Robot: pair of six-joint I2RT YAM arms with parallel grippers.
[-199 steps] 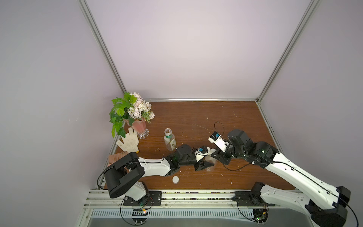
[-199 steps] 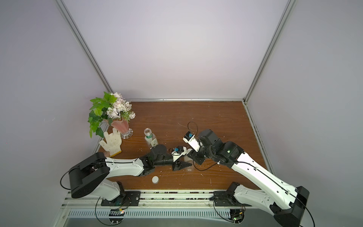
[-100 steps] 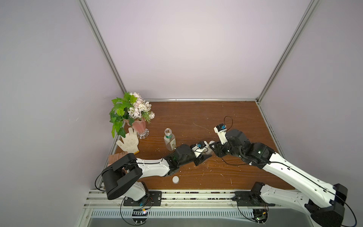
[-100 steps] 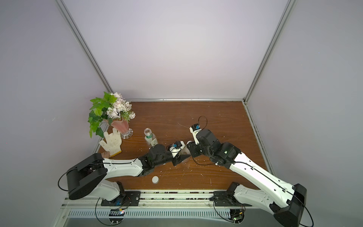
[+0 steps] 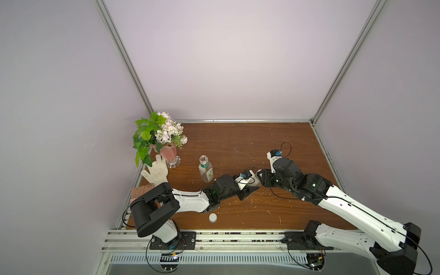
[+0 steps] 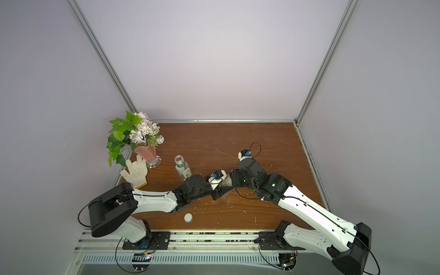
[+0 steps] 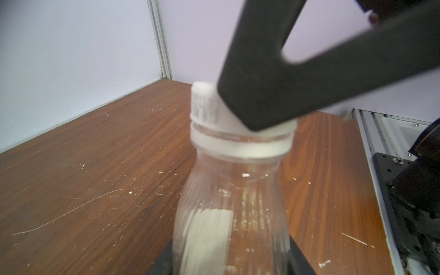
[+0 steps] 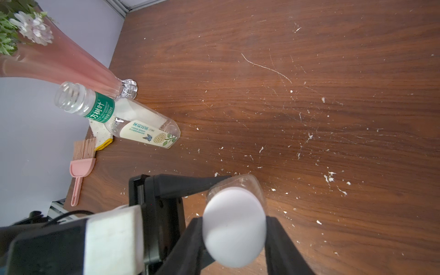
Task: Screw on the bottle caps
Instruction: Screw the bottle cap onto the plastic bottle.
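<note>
The white cap point(image 7: 207, 109) is seated on the neck of the plain bottle point(image 7: 233, 202), just above the neck ring, and is pinched from both sides by the right gripper point(image 8: 234, 238), whose jaws are closed tight on it. The bottle's body is clamped lower down between the fingers of the left gripper point(image 7: 231, 262), closed only as far as the bottle's width allows, and it is held well above the table point(image 5: 238, 142) near the front middle. A second ago the right gripper was already at the bottle's top, next to the left one; since then it has been kept there and its wrist has been swung round, so the cap appears to have been placed and a turn begun. Whether the threads have caught cannot be told, since the left wrist view is blurred. The left arm is shifted a little toward the back, its gripper slightly turned. The second cap point(image 5: 212, 217) is left lying near the front edge, and the labelled bottle point(image 5: 206, 170) is left standing open beside the vase point(image 5: 168, 153), as before, so half the task is judged outstanding.
</note>
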